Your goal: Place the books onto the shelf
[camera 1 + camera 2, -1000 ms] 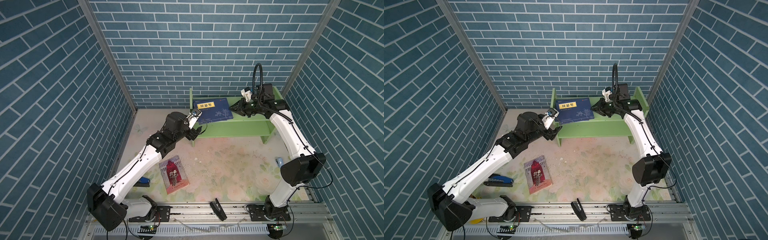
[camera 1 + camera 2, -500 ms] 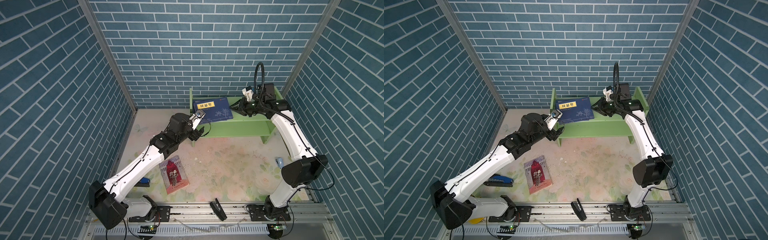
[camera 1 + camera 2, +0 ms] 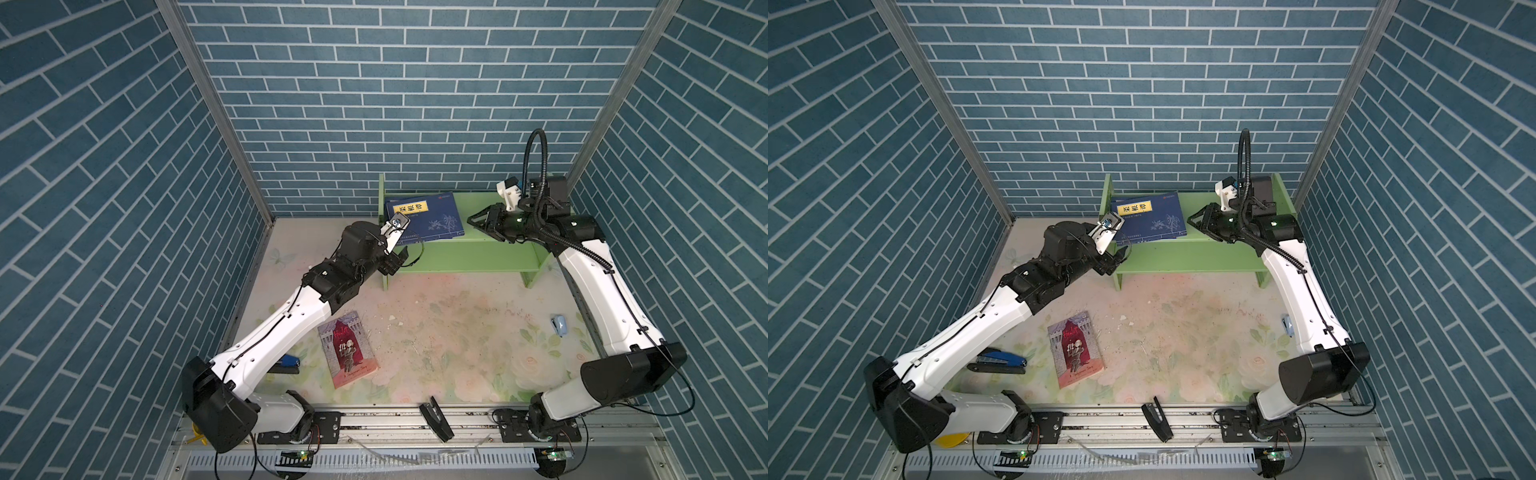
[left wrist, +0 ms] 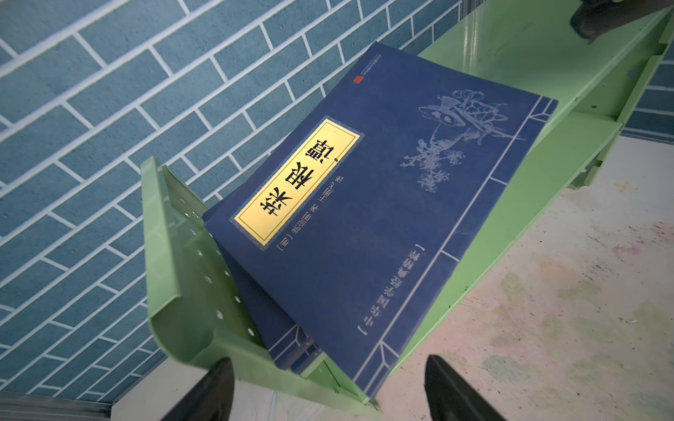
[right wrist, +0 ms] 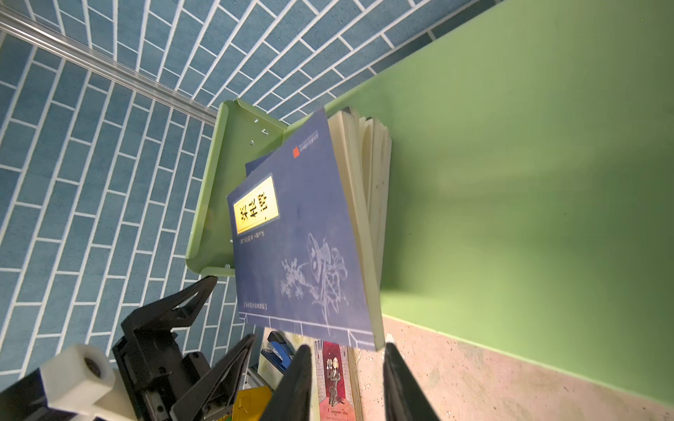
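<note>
1. As we look down, the light green two-tier wooden shelf (image 3: 469,253) stands at the far edge of the table (image 3: 457,332).
2. We find dark blue paperback books (image 3: 432,216) with yellow labels leaning on its upper board against its drilled end.
3. We see the red-and-grey illustrated paperback (image 3: 348,349) lying flat on the table, well apart from the shelf.
4. Our left gripper (image 3: 397,259) has its jaws apart and empty.
5. Our right gripper (image 3: 473,221) also has its jaws apart and empty, beside the blue books.

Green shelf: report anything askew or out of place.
The dark blue paperbacks slump tilted against the drilled end panel of the light green shelf, overhanging its front edge. The red-and-grey illustrated paperback lies flat on the table.
</note>
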